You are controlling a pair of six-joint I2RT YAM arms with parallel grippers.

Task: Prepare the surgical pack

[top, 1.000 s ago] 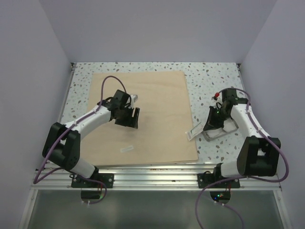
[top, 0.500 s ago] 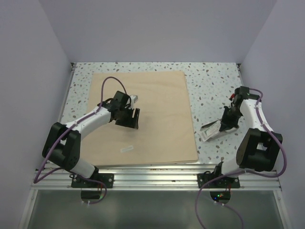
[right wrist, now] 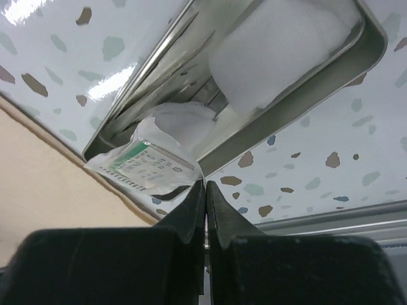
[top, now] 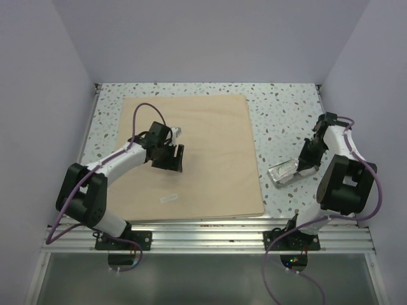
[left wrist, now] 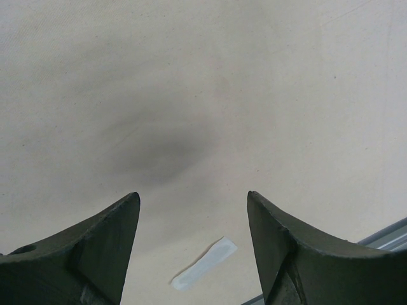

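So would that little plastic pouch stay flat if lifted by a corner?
Probably not: the pouch looks like thin crinkled film, sticking out of the metal tray. It likely weighs little, with only something soft and white visible inside. The right gripper seems to pinch just its corner, so it may dangle or slip.

The left arm (top: 114, 162) and right arm (top: 340, 165) have white shells between bulky black joints, each trailed by a looping purple cable (top: 143, 111). The left gripper (left wrist: 194, 203) has dark grey wedge-shaped fingers (left wrist: 108, 241), one with a small round hole. The right gripper (right wrist: 205, 184) is black and tapers to thin tips.
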